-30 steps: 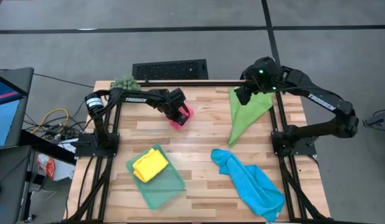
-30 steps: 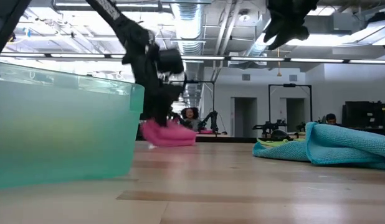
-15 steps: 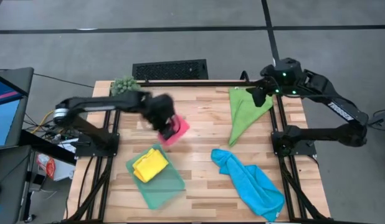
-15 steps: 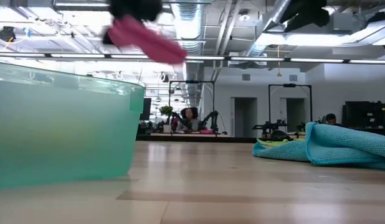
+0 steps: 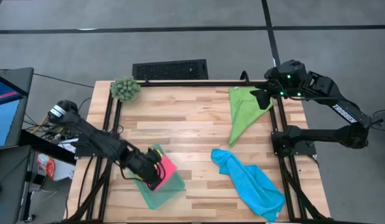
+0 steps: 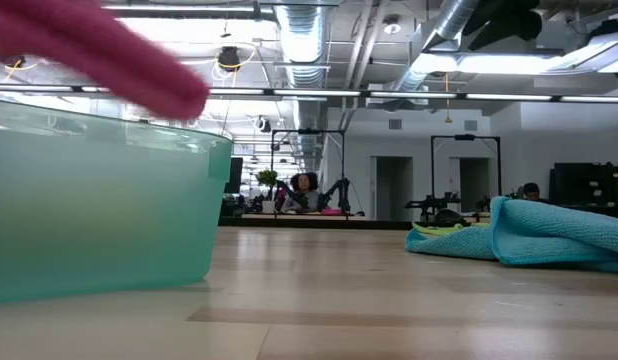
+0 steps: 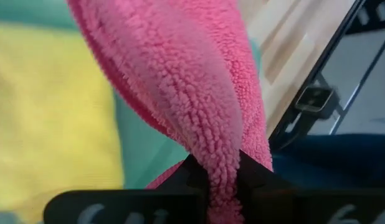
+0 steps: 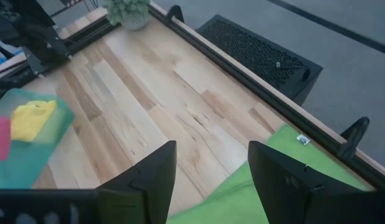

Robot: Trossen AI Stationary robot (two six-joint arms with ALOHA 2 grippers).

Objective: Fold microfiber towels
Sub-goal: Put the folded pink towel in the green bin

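Towels, count: four. pink towel (image 5: 167, 168), yellow towel (image 5: 142, 167), green towel (image 5: 245, 112), blue towel (image 5: 251, 183).
Trays, count: one, a teal tray (image 5: 169, 190), near-left on the surface (image 5: 192, 124).
Plant ball, count: one (image 5: 125, 89), far-left corner.
Left end effector (image 5: 154, 177): over the tray, fingers pinched together on a fold of the pink towel, which hangs from them above the tray, beside the yellow towel lying inside.
Right end effector (image 5: 261, 98): fingers (image 8: 152, 177) wide apart, holding nothing, raised over the far-right corner high above the green towel's far end.
Green towel: flat, far right, a long pointed shape running toward centre.
Blue towel: crumpled, near right, close to the near edge.
Open room: bare wood across the centre and far middle.
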